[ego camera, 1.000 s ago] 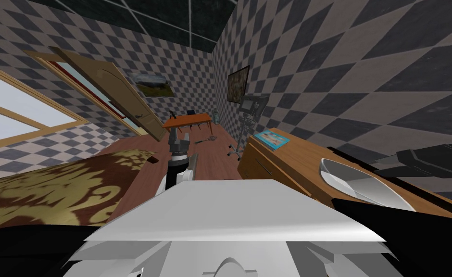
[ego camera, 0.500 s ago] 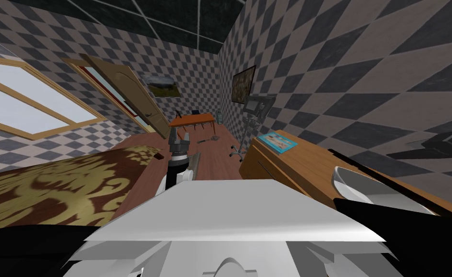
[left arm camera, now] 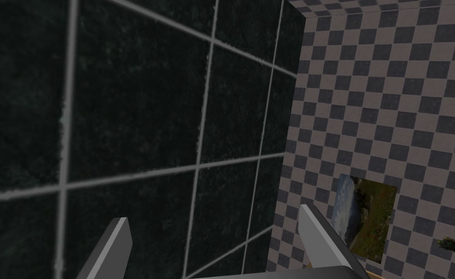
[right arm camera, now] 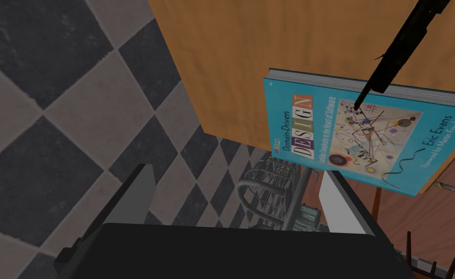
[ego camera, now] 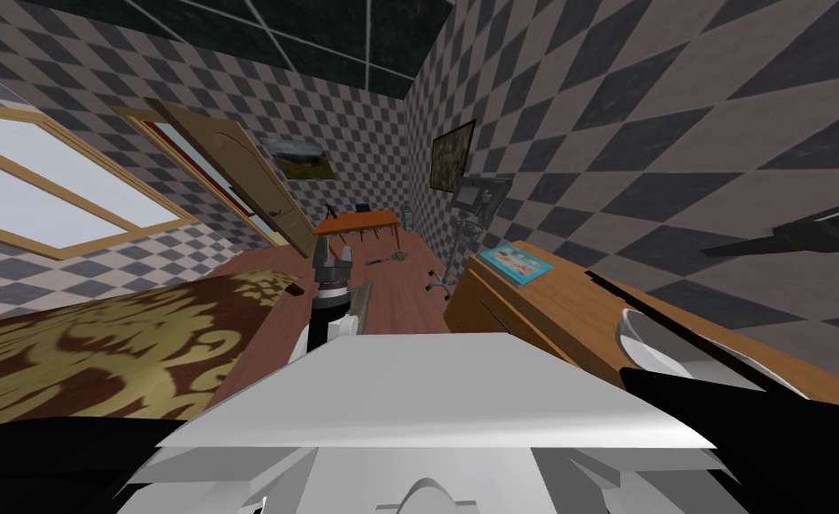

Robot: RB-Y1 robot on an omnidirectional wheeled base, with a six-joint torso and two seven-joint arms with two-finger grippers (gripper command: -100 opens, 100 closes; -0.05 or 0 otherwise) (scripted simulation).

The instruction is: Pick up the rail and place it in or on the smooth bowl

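The rail is a thin black bar lying on the wooden dresser, one end over the cover of a blue book. In the head view the rail runs from near the book towards the white smooth bowl at the dresser's right end. My right gripper hangs open above the dresser's edge beside the book, with nothing between its fingers. A dark shape against the right wall looks like that arm. My left gripper is raised ahead of my chest, open and holding nothing.
A bed with a gold and brown cover lies to my left. An open door and an orange table stand at the far end. A wheeled stand with a wire basket is just beyond the dresser.
My head view swung a little, bringing more of the window into sight. The dark shape by the right wall has risen. The left arm has stayed put.
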